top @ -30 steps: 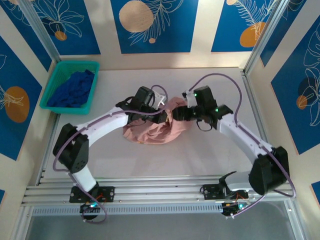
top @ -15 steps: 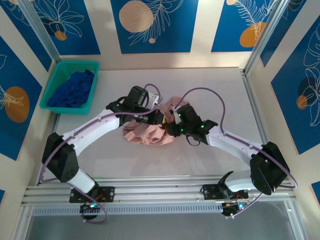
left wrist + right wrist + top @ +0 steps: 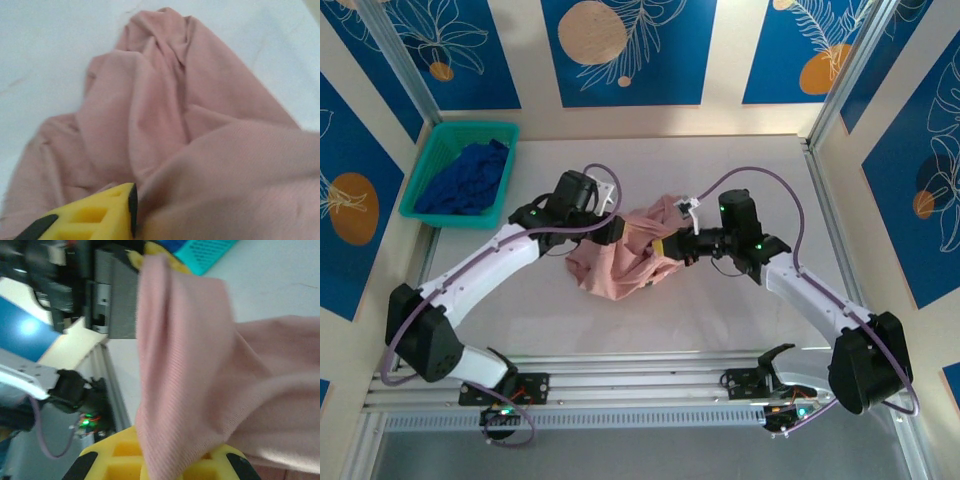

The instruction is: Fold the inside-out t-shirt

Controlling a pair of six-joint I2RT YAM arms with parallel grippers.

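Observation:
The inside-out t-shirt (image 3: 620, 255) is a dusty-pink bunch in the middle of the table, between both arms. My right gripper (image 3: 663, 247) reaches in from the right and is shut on a fold of it. In the right wrist view the pink cloth (image 3: 190, 365) rises out from between the yellow fingers (image 3: 107, 462) of that gripper (image 3: 167, 467). My left gripper (image 3: 617, 232) sits at the shirt's upper left edge. Its wrist view shows one yellow finger (image 3: 100, 217) pressed against the cloth (image 3: 165, 110), with the other finger buried under a fold.
A teal basket (image 3: 420, 190) holding a dark blue garment (image 3: 470, 178) stands at the back left corner; its corner (image 3: 210, 252) also shows in the right wrist view. An aluminium rail (image 3: 640, 375) runs along the near edge, and walls close in the sides.
My right gripper has shut on the shirt and risen a little with it. The left arm has swung back to the left.

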